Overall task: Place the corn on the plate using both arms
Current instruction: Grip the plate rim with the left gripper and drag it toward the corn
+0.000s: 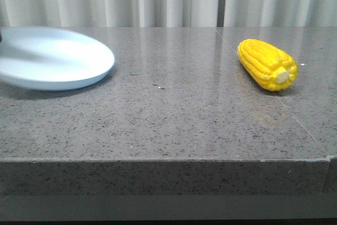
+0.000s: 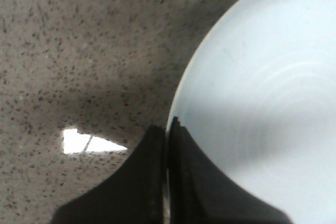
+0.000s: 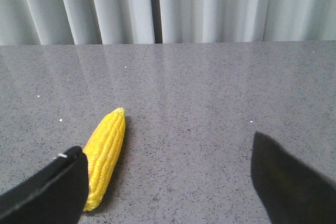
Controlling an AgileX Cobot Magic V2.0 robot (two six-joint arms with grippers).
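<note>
Right wrist view shows the right end effector point(image 3: 168, 182) spread wide and empty, its two black fingers point(image 3: 50, 190) at either side of the frame. Just beyond one finger lies the bright yellow husked corn cob with glossy rowed kernels point(image 3: 105, 158), flat on the grey speckled stone worktop point(image 3: 210, 108). Its long axis runs away from the camera with a slight slant, so it sits off to one side of the gap between the fingers, not centred in it. I judge the right arm the nearer one, needing a sideways shift before closing.

From the front, the corn point(image 1: 267, 64) rests at the right, pale stub end toward the camera, well apart from the round pale blue-white plate with a low rim point(image 1: 52, 59) at the far left. The left end effector point(image 2: 167, 182) is pinched on the plate's rim point(image 2: 181, 90), though whether the plate is lifted is hard to tell. No writing or labels are readable anywhere.
</note>
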